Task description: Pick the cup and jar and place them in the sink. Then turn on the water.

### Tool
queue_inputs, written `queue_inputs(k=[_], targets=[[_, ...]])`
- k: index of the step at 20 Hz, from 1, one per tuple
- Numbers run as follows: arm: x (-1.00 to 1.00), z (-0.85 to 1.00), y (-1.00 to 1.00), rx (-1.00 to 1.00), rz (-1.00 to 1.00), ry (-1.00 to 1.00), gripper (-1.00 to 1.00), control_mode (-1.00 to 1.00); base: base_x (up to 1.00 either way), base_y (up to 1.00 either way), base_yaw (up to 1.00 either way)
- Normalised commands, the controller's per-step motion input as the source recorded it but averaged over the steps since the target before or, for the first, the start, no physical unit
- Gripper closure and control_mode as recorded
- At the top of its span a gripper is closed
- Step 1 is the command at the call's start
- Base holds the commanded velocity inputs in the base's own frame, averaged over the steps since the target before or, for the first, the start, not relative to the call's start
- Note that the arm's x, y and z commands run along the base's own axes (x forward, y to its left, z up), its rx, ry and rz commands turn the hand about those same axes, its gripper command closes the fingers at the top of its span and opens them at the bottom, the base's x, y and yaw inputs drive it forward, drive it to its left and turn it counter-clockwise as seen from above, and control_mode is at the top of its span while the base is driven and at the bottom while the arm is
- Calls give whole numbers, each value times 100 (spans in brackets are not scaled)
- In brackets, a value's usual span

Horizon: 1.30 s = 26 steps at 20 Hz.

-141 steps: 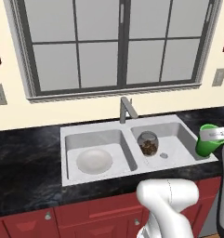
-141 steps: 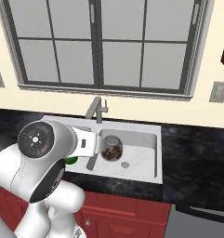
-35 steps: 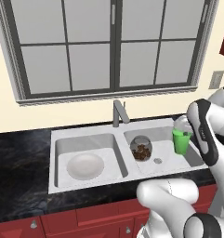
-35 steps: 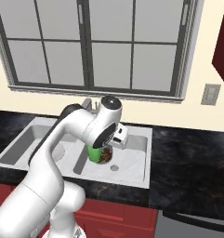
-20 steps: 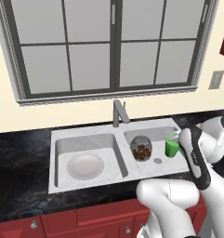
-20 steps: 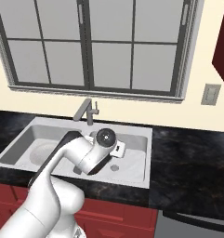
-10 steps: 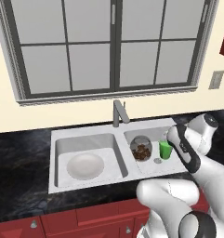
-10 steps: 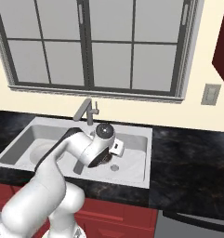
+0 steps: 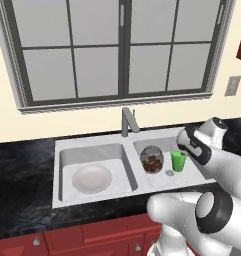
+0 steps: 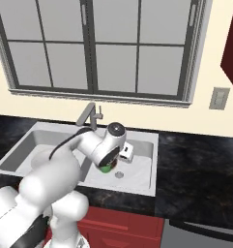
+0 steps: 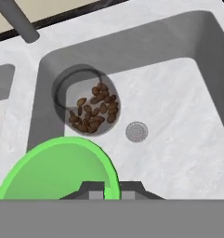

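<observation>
The green cup stands low in the right basin of the sink, just right of the glass jar with brown pieces. My gripper reaches down from the right and is shut on the cup's rim. In the hand view the cup is at the lower left, its right rim caught between the close-set fingertips of the gripper, and the jar lies beyond it. In the right base view my hand covers most of the cup. No water runs from the faucet.
A round white dish lies in the left basin. The drain sits between the jar and the cup. Black countertop surrounds the sink, with a window behind the faucet and red cabinets below.
My gripper has carried the cup leftward and down from above the sink's right edge into the right basin, ending beside the jar. The jar and dish have not moved.
</observation>
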Motion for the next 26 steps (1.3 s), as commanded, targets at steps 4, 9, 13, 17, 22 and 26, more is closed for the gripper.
queue_inputs(k=[4, 9, 13, 17, 22, 26], targets=[[24, -27, -23, 0, 0, -1, 100, -100, 0, 0, 0], [32, -36, -12, 0, 0, -6, 100, -100, 0, 0, 0], [33, -35, -9, 0, 0, -5, 100, -100, 0, 0, 0], [29, -29, -12, 0, 0, -2, 100, -100, 0, 0, 0], [25, -26, -15, 0, 0, 0, 100, -100, 0, 0, 0], [25, -25, -11, 0, 0, 0, 100, -100, 0, 0, 0]])
